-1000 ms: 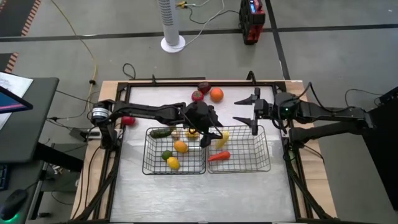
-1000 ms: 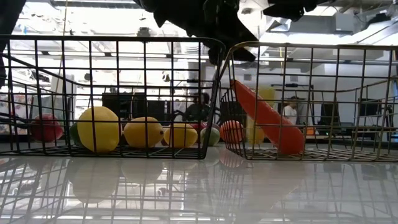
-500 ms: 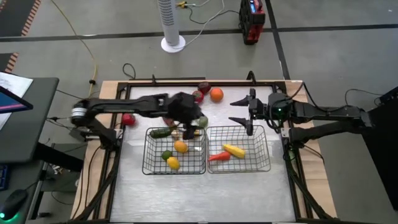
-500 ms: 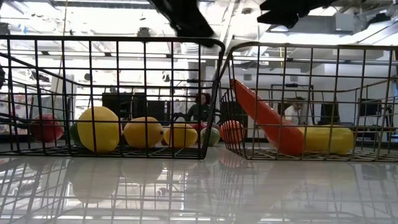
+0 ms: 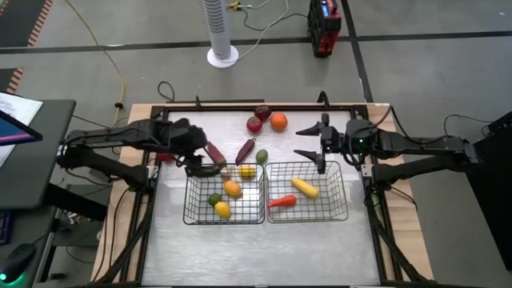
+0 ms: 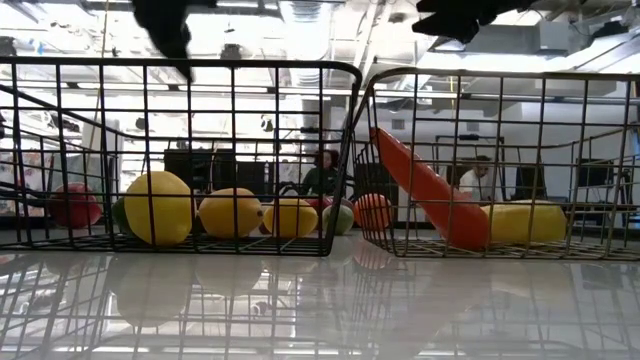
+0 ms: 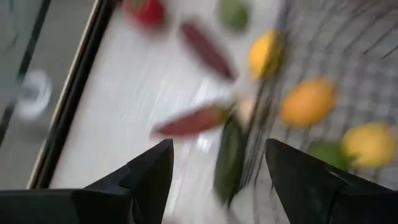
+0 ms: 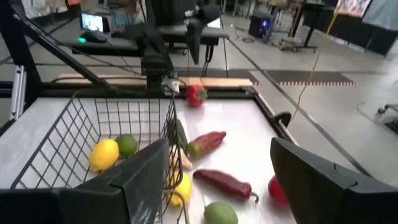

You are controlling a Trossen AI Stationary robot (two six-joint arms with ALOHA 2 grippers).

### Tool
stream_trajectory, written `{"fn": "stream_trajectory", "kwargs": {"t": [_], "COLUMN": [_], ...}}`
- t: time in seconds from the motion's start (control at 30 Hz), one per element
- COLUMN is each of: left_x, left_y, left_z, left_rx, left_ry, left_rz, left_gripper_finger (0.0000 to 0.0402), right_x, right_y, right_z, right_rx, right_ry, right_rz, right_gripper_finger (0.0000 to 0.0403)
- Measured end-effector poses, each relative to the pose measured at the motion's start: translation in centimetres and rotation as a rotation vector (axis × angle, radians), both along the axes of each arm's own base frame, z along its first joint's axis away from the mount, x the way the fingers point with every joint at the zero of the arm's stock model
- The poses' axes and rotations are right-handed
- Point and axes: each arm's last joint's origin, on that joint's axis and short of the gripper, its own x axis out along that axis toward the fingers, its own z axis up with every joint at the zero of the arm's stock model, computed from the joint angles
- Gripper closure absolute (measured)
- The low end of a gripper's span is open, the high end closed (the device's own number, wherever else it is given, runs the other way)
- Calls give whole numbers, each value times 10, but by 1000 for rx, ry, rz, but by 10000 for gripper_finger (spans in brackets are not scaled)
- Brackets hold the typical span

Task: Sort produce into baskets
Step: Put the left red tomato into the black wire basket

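Two wire baskets sit side by side on the bench [image 5: 160,240]. The left basket [image 5: 192,214] holds round things: an orange one [image 5: 232,189], a green one [image 5: 214,199] and a yellow one [image 5: 223,210]. The right basket [image 5: 340,210] holds long things: a yellow one [image 5: 303,188] and an orange-red one [image 5: 282,201].

More produce lies loose on the bench. Seen from above, with the baskets as the middle of the clock, a red ball [image 5: 254,124], a darker red one [image 5: 262,112] and an orange ball [image 5: 278,122] lie at 12 o'clock. A dark red pepper [image 5: 245,150] and a small green ball [image 5: 262,156] lie just past the left basket's far rim. A long green one [image 5: 206,170] and a dark red one [image 5: 214,152] lie at about 10 o'clock, with a small red one [image 5: 164,157] further out.

The left claw [image 5: 196,160] hangs over that 10 o'clock spot. Its fingers [image 7: 146,180] are partly open and hold nothing. The right claw [image 5: 314,144] waits above the right basket's far edge at 1 o'clock, also partly open and empty.

I think these toys are light and hard, and a bit slippery. The round ones may roll away if bumped. I would grab a long one across its middle, where it is thickest, so it does not tip or slide out.
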Motion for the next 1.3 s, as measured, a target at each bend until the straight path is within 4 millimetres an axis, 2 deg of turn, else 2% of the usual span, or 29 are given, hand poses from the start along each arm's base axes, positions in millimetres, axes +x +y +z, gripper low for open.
{"fn": "stream_trajectory", "kwargs": {"t": [0.13,0.37,0.47,0.67,0.9,1.13,1.3], "left_x": [-14,-32,-46,-73,-85,-86,-83], "left_y": [4,10,9,17,34,48,62], "left_z": [-5,-9,-23,-59,-95,-91,-100], "left_rx": [26,25,-6,-50,-66,-106,-164], "left_ry": [138,314,325,305,385,343,398], "left_rz": [92,110,121,253,360,387,411], "left_gripper_finger": [160,160,160,160,160,127,95], "right_x": [0,0,0,0,1,1,1], "right_y": [0,0,0,0,0,0,0], "right_z": [2,2,3,6,11,11,11], "right_rx": [-31,-85,-107,-139,-147,-160,-170], "right_ry": [-20,-8,-6,-34,-82,-80,-79], "right_rz": [6,16,21,26,25,27,28], "right_gripper_finger": [93,93,93,93,93,93,93]}}
